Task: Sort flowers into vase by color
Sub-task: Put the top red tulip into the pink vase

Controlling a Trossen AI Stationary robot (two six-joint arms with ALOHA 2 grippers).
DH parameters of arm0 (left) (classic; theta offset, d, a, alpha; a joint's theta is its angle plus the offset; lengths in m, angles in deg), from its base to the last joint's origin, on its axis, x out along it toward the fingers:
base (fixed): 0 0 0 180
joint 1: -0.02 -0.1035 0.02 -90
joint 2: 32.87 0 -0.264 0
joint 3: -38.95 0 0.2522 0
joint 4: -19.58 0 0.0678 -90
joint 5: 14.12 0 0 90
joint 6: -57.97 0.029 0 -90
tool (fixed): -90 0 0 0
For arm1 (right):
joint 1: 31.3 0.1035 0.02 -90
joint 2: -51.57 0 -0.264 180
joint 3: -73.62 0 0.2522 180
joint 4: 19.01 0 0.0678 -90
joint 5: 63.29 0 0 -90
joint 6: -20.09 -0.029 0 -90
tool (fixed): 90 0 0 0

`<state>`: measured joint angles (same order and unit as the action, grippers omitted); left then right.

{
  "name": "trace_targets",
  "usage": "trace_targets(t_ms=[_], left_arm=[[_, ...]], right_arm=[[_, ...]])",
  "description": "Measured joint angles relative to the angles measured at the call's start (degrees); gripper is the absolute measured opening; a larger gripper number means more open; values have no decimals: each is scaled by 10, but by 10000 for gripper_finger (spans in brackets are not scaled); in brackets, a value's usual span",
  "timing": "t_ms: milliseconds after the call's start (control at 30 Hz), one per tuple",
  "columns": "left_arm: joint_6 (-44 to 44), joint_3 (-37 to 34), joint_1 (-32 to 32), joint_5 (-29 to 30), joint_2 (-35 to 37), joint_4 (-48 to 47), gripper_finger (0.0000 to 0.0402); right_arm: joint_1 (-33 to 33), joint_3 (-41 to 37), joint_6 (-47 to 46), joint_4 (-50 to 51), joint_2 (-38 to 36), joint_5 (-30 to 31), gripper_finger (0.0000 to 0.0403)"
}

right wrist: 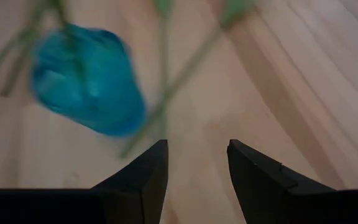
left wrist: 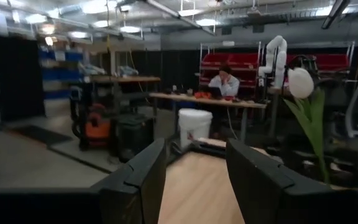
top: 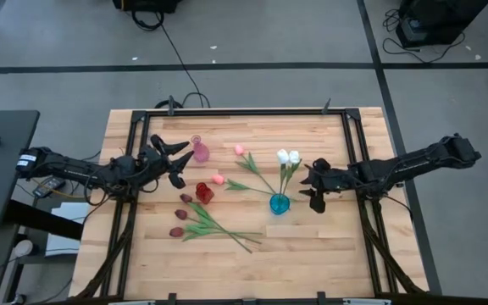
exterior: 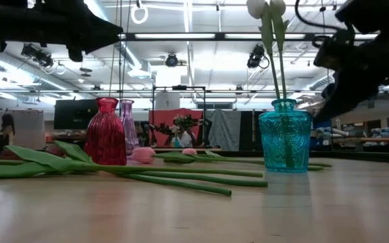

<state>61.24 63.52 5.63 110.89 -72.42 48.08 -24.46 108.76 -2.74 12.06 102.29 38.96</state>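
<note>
Two white tulips (top: 288,158) stand with their stems in the blue vase (top: 279,203); the vase also shows in the low view (exterior: 285,135) and the right wrist view (right wrist: 86,78). Two pink tulips (top: 229,165) lie on the table between the pink vase (top: 200,151) and the blue vase. Three maroon tulips (top: 181,214) lie near the red vase (top: 204,192), stems pointing right. My right gripper (top: 312,190) is open and empty, just right of the blue vase. My left gripper (top: 176,163) is open and empty, left of the pink vase.
The wooden table (top: 329,254) has a black frame along its edges (top: 244,111). Bare wood lies at the near side and far right. In the left wrist view a person (left wrist: 224,81) sits at a desk in the room beyond the table.
</note>
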Motion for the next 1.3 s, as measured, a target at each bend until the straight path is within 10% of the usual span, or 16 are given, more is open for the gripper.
trace_targets(t_ms=[300,767,1300], left_arm=[[-60,134,0,-24,-125,-175,172],[-60,272,61,-244,-176,-371,172],[-421,273,243,-227,-356,-391,172]], right_arm=[[-101,0,-47,87,-15,-27,170],[-173,0,-26,73,-3,-3,151],[-162,30,-18,72,-1,3,150]])
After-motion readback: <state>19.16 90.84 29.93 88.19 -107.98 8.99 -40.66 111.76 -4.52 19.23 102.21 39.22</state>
